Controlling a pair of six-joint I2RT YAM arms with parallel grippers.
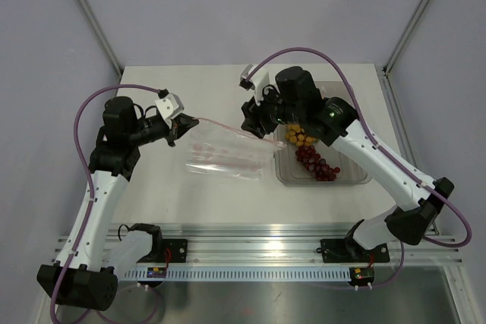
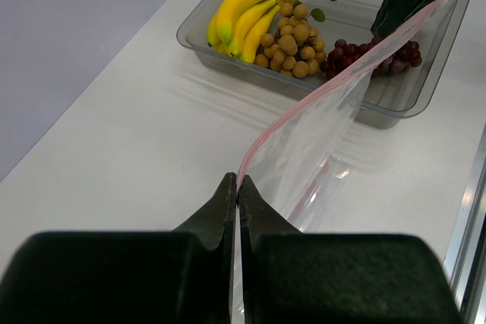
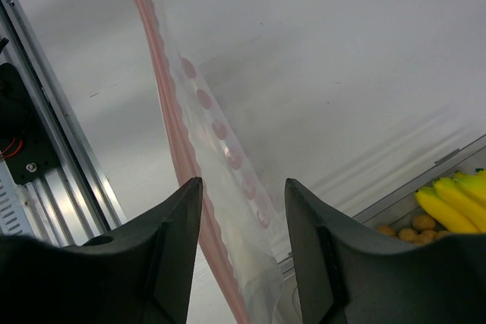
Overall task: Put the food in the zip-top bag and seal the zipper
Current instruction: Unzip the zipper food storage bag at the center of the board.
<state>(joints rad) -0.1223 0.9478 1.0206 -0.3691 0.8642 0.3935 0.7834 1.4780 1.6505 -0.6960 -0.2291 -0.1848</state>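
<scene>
At the middle of the desk point(image 1: 175, 187), the left fingers point(image 2: 216, 218) are pinching tight on the pink zipper strip point(image 2: 304, 104) of the dotted bag point(image 1: 228, 153), holding that edge up off the surface. The right fingers point(image 3: 173, 225) are standing wide apart, with the same strip running between them unclamped. The bag is stretching from one arm toward the other, its far end reaching the clear tray point(image 2: 205, 43). Bananas point(image 2: 241, 17), small round fruits point(image 2: 292, 42) and grapes point(image 2: 348, 55) are lying in that tray, just to the right of the right fingers, whose arm is leaning over part of it.
</scene>
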